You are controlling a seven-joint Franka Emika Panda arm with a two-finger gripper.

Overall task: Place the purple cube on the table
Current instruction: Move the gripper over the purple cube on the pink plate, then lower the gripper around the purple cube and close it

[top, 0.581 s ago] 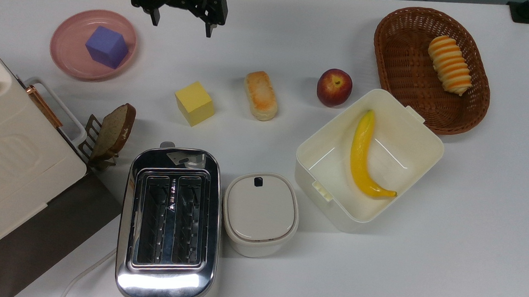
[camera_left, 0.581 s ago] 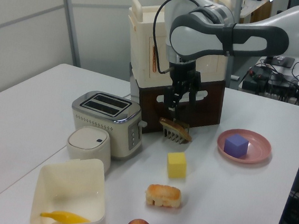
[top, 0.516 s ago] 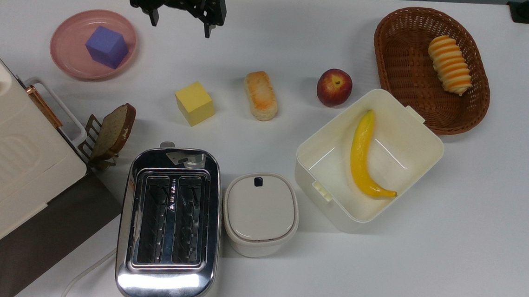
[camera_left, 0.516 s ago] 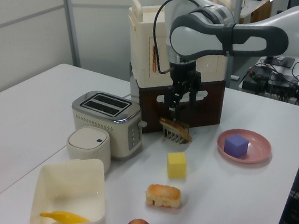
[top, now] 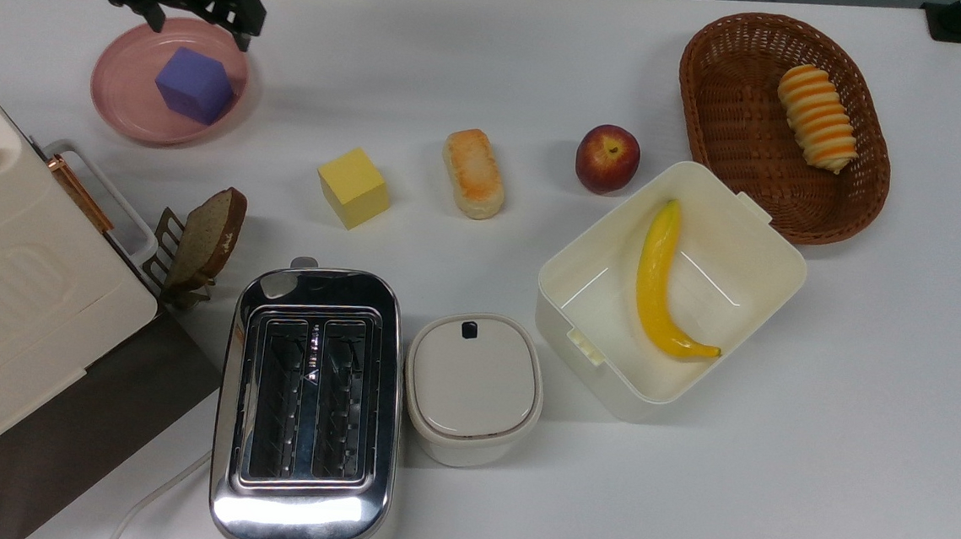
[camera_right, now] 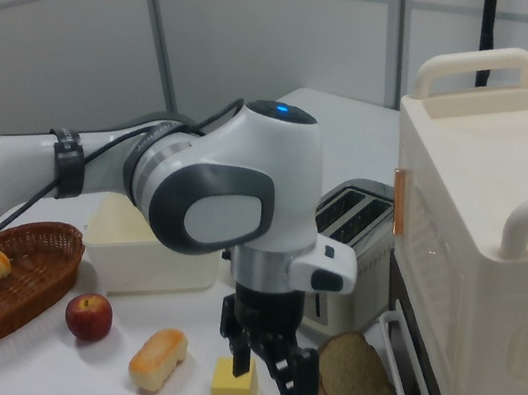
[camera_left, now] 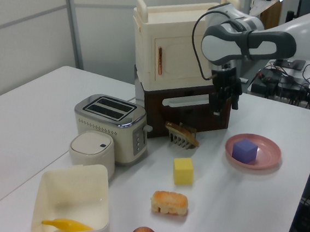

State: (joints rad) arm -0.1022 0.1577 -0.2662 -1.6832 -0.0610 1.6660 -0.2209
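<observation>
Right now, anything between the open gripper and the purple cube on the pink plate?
Nothing. In the top view the gripper hangs by the round pink plate's far rim, fingers apart, and the small matte purple cube sits unobstructed just below it.

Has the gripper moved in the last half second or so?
Yes. In the top view the gripper has shifted toward the top view's left, now over the pink plate's far rim.

Bright even light, soft shadows (toaster (top: 307, 410) glare)
</observation>
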